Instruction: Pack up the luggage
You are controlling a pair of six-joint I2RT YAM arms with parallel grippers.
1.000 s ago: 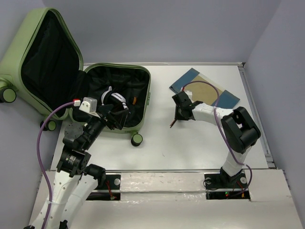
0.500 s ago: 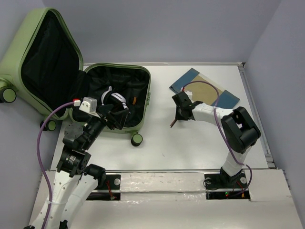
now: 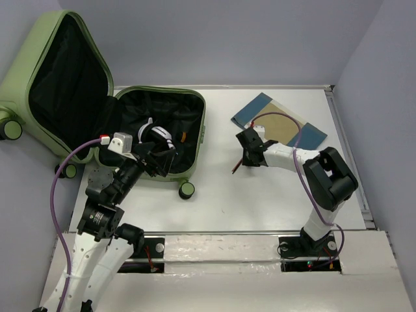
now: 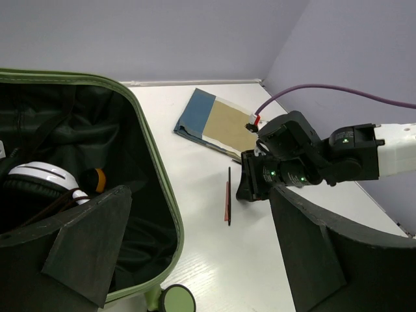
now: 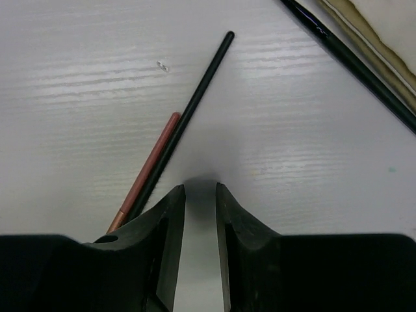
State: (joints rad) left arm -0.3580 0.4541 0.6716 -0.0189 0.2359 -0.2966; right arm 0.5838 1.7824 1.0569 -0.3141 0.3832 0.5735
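The luggage (image 3: 170, 170) is a light olive-green suitcase lying open at the left, its lid (image 3: 39, 52) propped up. White headphones (image 3: 155, 134) lie in its black lining. My left gripper (image 3: 159, 159) hovers open and empty over the suitcase's near rim (image 4: 156, 175). My right gripper (image 3: 246, 155) points down at the table beside a black pen (image 5: 192, 110) and a copper pen (image 5: 148, 170). Its jaws stand a narrow gap apart with nothing between them (image 5: 198, 188). Both pens lie just left of its left finger (image 5: 162, 221).
A blue and tan folded cloth lies at the back right; another black pen along its edge (image 5: 351, 58) is close to the right gripper. A suitcase wheel (image 3: 187, 190) sticks out toward the table's middle. An orange item (image 4: 97, 179) sits by the headphones.
My right gripper has shifted and turned slightly near the pens. The left arm and the suitcase have not moved.
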